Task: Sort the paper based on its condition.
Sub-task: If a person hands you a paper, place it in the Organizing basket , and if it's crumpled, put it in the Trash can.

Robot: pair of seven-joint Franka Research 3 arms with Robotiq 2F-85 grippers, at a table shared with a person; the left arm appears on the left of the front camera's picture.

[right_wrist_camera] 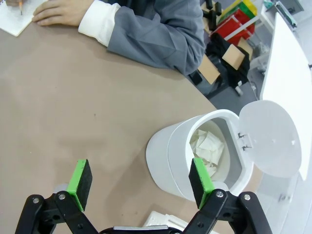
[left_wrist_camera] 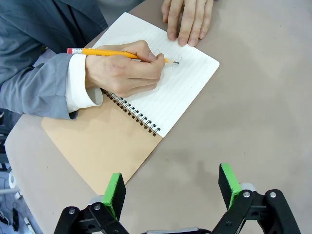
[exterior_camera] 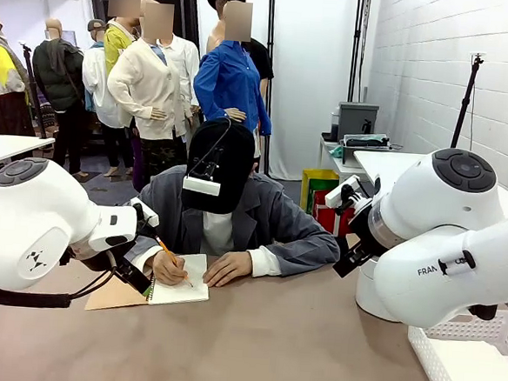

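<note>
left tool, right tool agape — crumpled paper in bin

table: matt | bin: glossy plastic | notebook cover: matt card | paper: matt, creased

**White walls and tables around a grey-brown work surface**

The work table has a plain, matte, grey-brown top under even, soft light. Along the right side runs a white painted brick wall. At the back a white curtain hangs down to the floor, with black upright poles in front of it. A white side table stands against the brick wall, and near its far end is a grey box. A thin black stand rises by the wall. Low beside that table sit a yellow-green crate and a red crate. Another white table shows at the far left. The floor is dark grey.
</note>
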